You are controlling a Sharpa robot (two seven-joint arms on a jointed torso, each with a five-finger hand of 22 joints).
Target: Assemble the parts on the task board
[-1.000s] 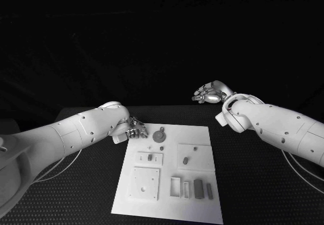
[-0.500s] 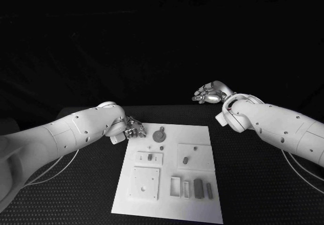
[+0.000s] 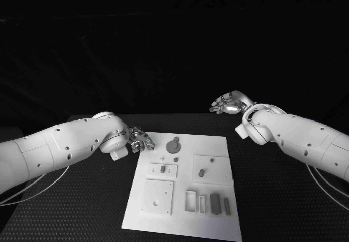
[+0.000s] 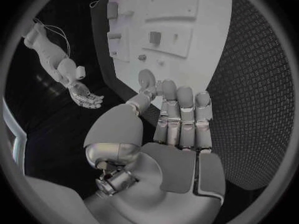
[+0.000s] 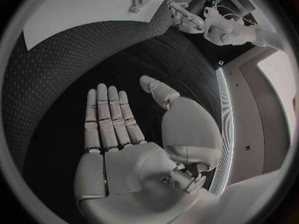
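Note:
The white task board (image 3: 185, 222) lies in the middle of the black table. A round grey part (image 3: 173, 146) sits near its far left corner, with small grey parts (image 3: 200, 173) mid-board and upright rectangular parts (image 3: 215, 202) near the front. My left hand (image 3: 139, 141) hovers just off the board's far left corner, beside the round part (image 4: 147, 77). Its fingers (image 4: 181, 117) are curled and hold nothing. My right hand (image 3: 230, 103) is raised beyond the table's far right side, palm (image 5: 124, 154) flat and empty.
The board (image 4: 187, 35) has raised square plates (image 3: 157, 196) and open slots (image 3: 189, 199). Bare black table (image 3: 283, 201) flanks it on both sides. My right hand (image 4: 84, 97) appears small in the left wrist view, and my left hand (image 5: 187, 20) in the right wrist view.
My left arm has swung outward and upward, and its hand has slid slightly left along the board's far corner. My right hand has barely drifted.

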